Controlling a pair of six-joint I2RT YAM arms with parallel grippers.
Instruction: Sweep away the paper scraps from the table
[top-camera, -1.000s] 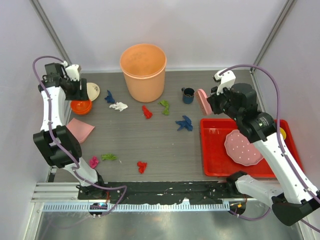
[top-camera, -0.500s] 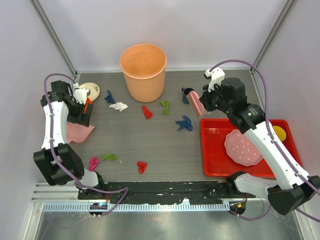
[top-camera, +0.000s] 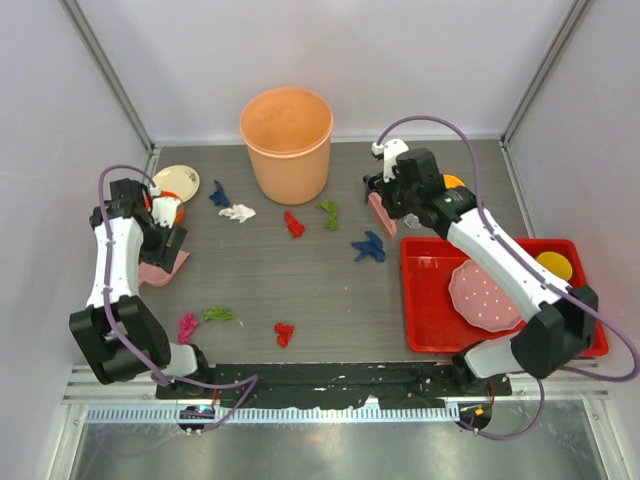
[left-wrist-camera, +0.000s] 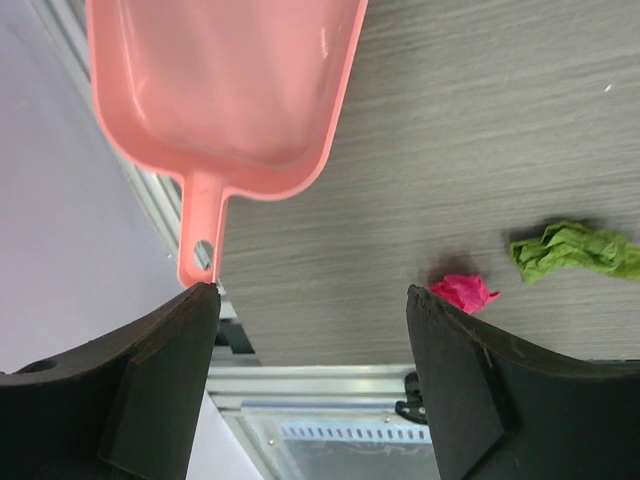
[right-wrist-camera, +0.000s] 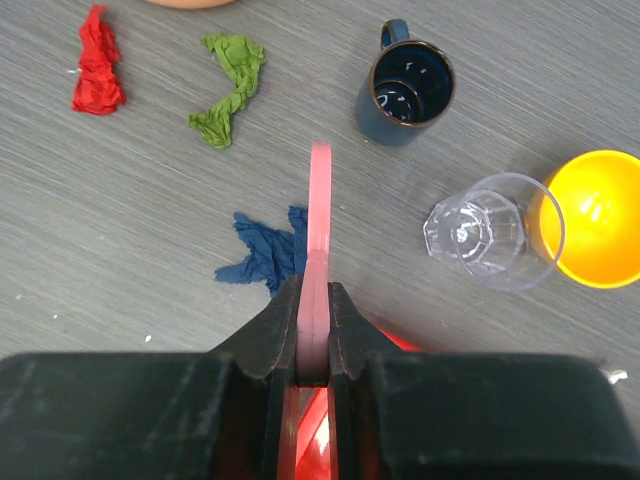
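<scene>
**1. Work surface.** The table (top-camera: 300, 290) holds everything I have to clear. I judge the job barely begun, since no scrap I can see has left the tabletop.

**2. Large items.** An orange bucket (top-camera: 286, 143) stands at the far edge, near the middle. A red tray (top-camera: 412, 300) lies at the near right.

**3. Dustpan.** The pink dustpan (left-wrist-camera: 225, 90) lies flat by the left edge. In the left wrist view its pan shows nothing inside. The left gripper (left-wrist-camera: 310, 340) hangs over it with the jaws spread wide and nothing between them. The handle end sits just ahead of one finger, ungripped.

**4. Blade.** The right gripper (right-wrist-camera: 314, 310) is clamped tight on a thin pink blade (right-wrist-camera: 320, 220), seen edge-on. It is held over the table near the tray's far-left corner, with a dark mug (right-wrist-camera: 404, 85) just beyond it.

**5. Scraps.** I count eight paper scraps (top-camera: 293, 223) from above, all loose on the table:
- a blue one and a white one left of the bucket;
- a red one and a green one in front of the bucket;
- a larger blue scrap (right-wrist-camera: 265, 255) just beside the blade;
- a magenta one, a green one and a red one toward the near edge.

**6. Remaining work, as I judge it.**
- Close the left jaws on the dustpan handle.
- Set the blade down behind the scraps.
- Push every scrap into the pan.
- Carry the load off the table.
</scene>
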